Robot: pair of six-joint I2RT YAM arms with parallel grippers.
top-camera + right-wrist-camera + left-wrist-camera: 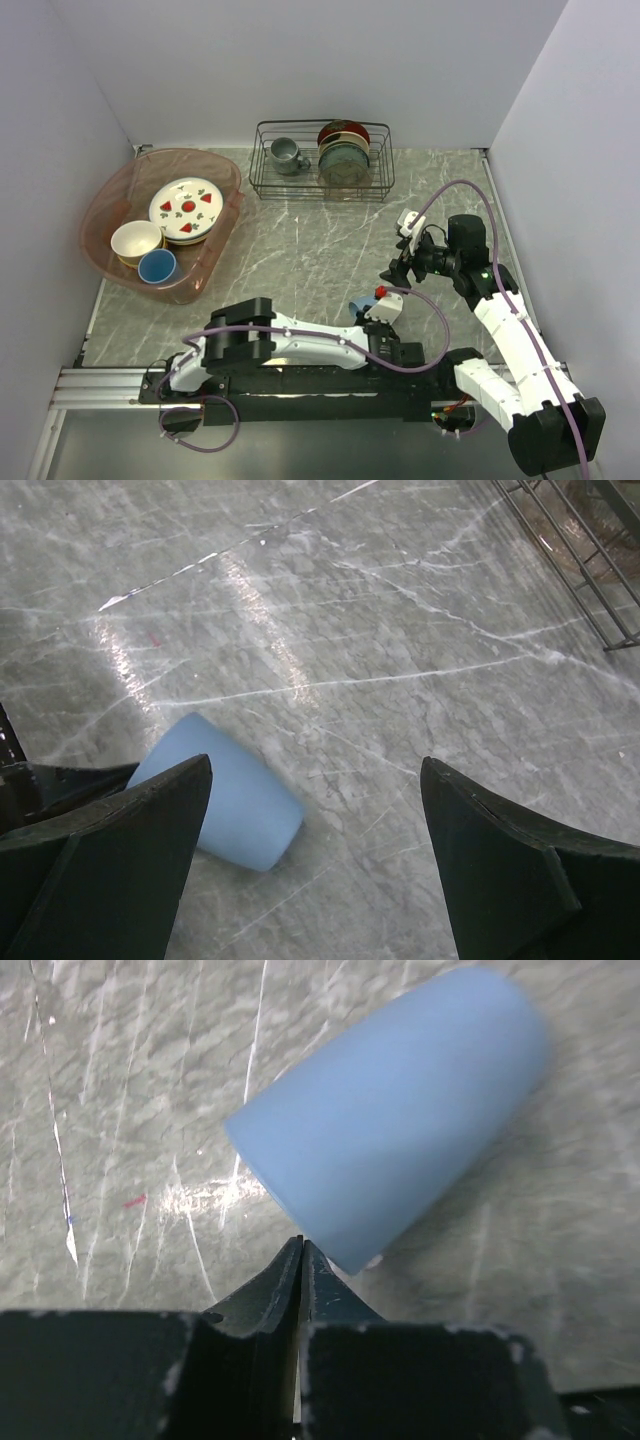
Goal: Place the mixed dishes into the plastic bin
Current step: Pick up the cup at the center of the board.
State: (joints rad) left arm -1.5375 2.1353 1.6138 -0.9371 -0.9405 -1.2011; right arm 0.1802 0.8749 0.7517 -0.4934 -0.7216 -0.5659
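- light-blue cup: plain, on its side on the table, right of centre and towards the near edge; long axis slanted in the left wrist view, one end just past the fingertips, the other pointing up and to the right, away from the camera.
- left gripper: jaws pressed together with nothing between them, tips just beside the cup's near end.
- right gripper: jaws spread wide and empty, hanging over the table, the cup lying low by the left finger in its own view.
- plastic bin: translucent pinkish-red, far left, well apart from the fallen cup; holds a strawberry plate on a stack, a cream bowl and a second light-blue cup, mouth up.
- wire rack: black, back centre, with a grey mug and upright dark plates.
- Grey marble-patterned, glossy tabletop; pale plain walls on three sides.
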